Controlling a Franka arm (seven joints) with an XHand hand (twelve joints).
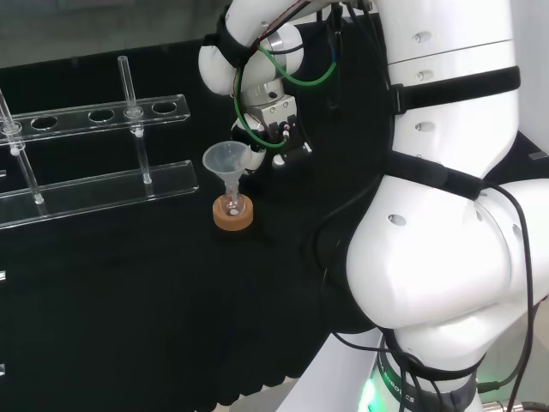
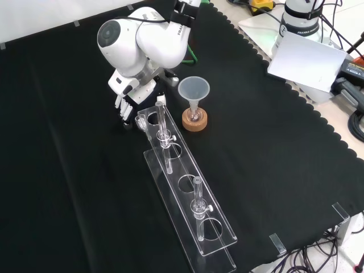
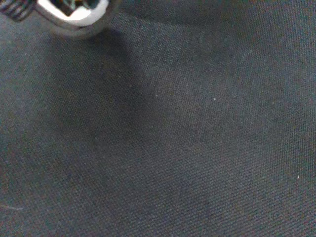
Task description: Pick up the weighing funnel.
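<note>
Small, clear, scoop-like weighing funnel [image 2: 141,121]

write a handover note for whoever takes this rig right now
Hand: low over the black cloth, at the upper end of the long clear plastic rack in the front view. Its grip is partly open.
Things: a small clear piece on the cloth beside the hand may be the weighing funnel; not certain. The big clear cone-shaped funnel stands in its flask on the cork ring.
Done: the hand is down near that piece.
Left: confirm the piece, grasp it, lift it.
</note>
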